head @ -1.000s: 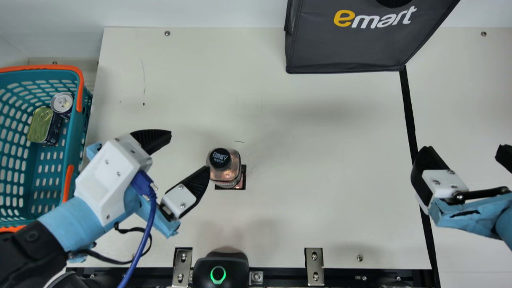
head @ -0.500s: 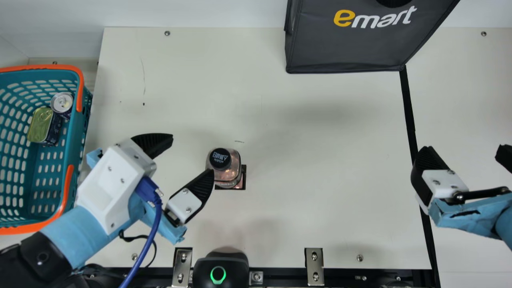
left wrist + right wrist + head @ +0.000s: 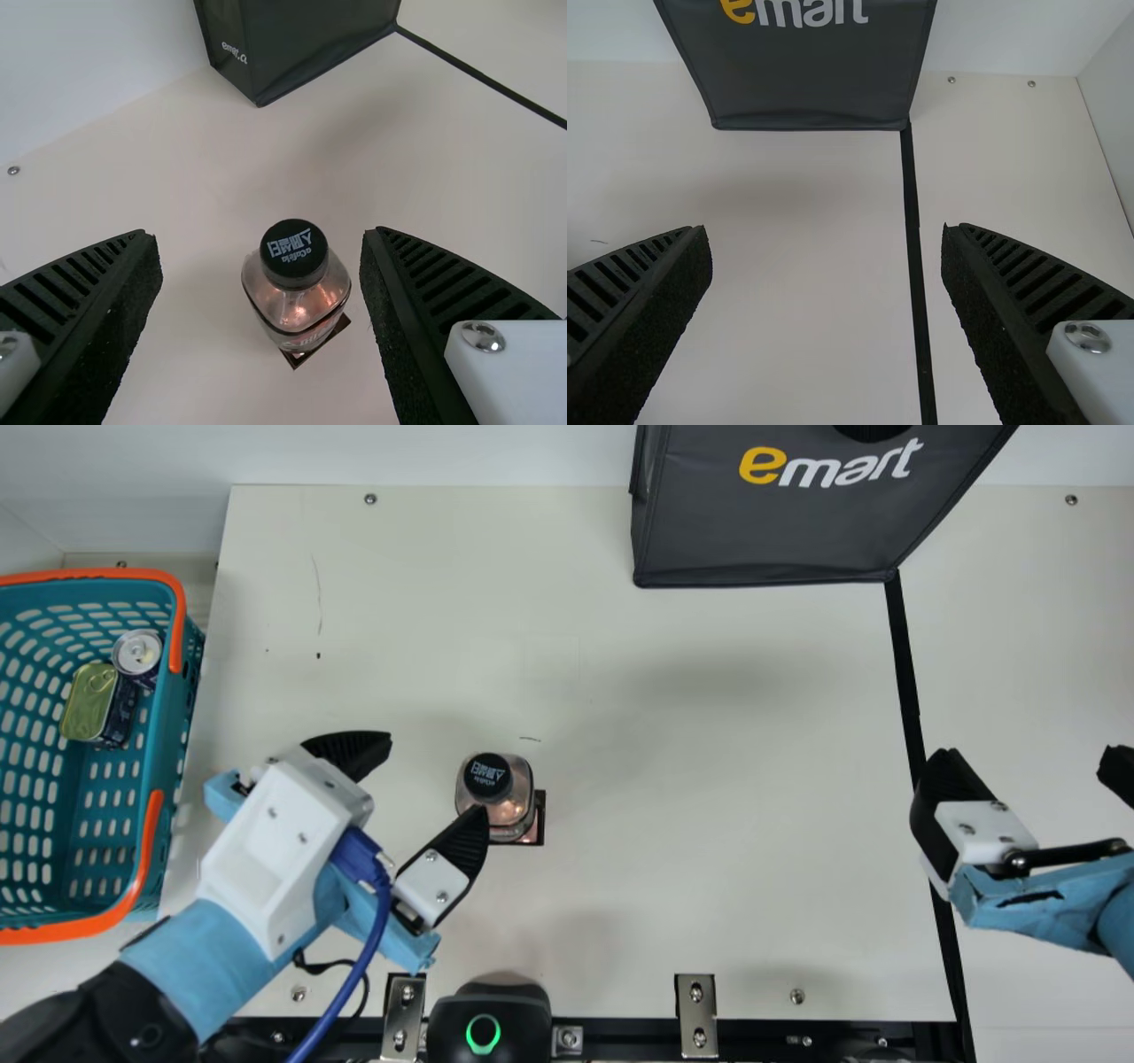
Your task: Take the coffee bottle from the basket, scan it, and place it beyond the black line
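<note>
Teal, slotted basket point(image 3: 174, 700) with orange handles point(image 3: 152, 824), coppery-pink bottle point(image 3: 507, 813) under a white-printed black cap point(image 3: 487, 776), charcoal bag point(image 3: 762, 531) lettered yellow and white, cream table point(image 3: 709, 779), black line point(image 3: 905, 673)

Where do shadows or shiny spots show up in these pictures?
Main view: soft, blurry-edged shadows on the cream table; left wrist view: bright glints on the transparent, black-capped bottle; right wrist view: a faint shadowy band in front of the dark grey fabric bag.

I see a glossy coffee bottle point(image 3: 511, 810) with a matt cap point(image 3: 486, 776); left of the bottle, a plastic basket point(image 3: 171, 726); beyond the bottle, rightward, a matt cloth bag point(image 3: 762, 531). My left gripper point(image 3: 436, 778) has 2 matt, ribbed fingers point(image 3: 462, 840).
</note>
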### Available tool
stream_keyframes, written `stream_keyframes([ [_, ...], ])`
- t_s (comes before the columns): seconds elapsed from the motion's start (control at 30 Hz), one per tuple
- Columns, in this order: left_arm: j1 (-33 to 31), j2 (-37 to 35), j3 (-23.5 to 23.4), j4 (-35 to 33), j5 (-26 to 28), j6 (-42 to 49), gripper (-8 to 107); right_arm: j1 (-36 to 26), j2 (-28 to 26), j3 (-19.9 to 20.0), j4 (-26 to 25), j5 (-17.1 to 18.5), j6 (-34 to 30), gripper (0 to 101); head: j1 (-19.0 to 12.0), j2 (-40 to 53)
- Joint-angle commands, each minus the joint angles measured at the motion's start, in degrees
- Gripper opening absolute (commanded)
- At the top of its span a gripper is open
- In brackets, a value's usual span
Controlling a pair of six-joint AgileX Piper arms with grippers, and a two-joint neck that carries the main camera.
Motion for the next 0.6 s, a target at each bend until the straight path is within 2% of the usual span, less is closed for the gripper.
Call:
stream_keyframes([
  [0.0,-3.06,0.68,-0.24,3.81,1.56,-6.36,90,0.0,0.0,0.0,0.0,0.0,0.0,91,-1.57,0.09],
  [0.33,-12.49,4.63,-0.86,11.23,7.76,-20.92,90,0.0,0.0,0.0,0.0,0.0,0.0,91,-1.57,0.09],
  [0.57,-12.87,6.44,-0.26,11.89,7.88,-25.19,90,0.0,0.0,0.0,0.0,0.0,0.0,91,-1.57,0.09],
])
